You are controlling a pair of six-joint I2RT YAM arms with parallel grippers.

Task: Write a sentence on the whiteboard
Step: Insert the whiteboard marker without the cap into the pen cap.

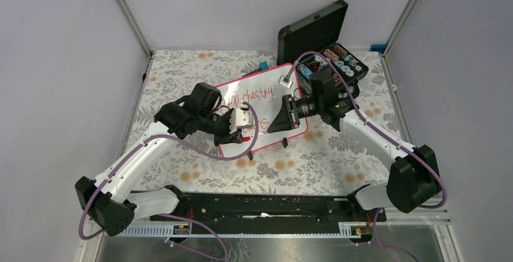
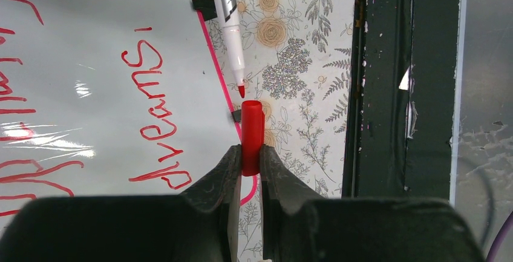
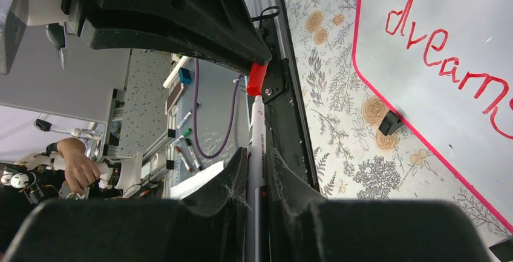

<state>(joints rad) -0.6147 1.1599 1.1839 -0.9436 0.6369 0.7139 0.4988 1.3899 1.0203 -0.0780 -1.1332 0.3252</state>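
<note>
The left pincer (image 2: 249, 156) grips the cap (image 2: 252, 130), the right pincer (image 3: 257, 165) grips the marker (image 2: 230, 32), whose tip lies just ahead of the cap's mouth, nearly coaxial.

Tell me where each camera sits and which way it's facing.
Top external: above and behind the bases, looking down on the whiteboard; the left arm and right arm show whole.
Left wrist: looks past the left end effector, shut on a red cap, at the marker tip.
Right wrist: looks along the marker held in the right end effector, toward that cap.
Shared: both wrist views show cap, marker and "dreams".
</note>
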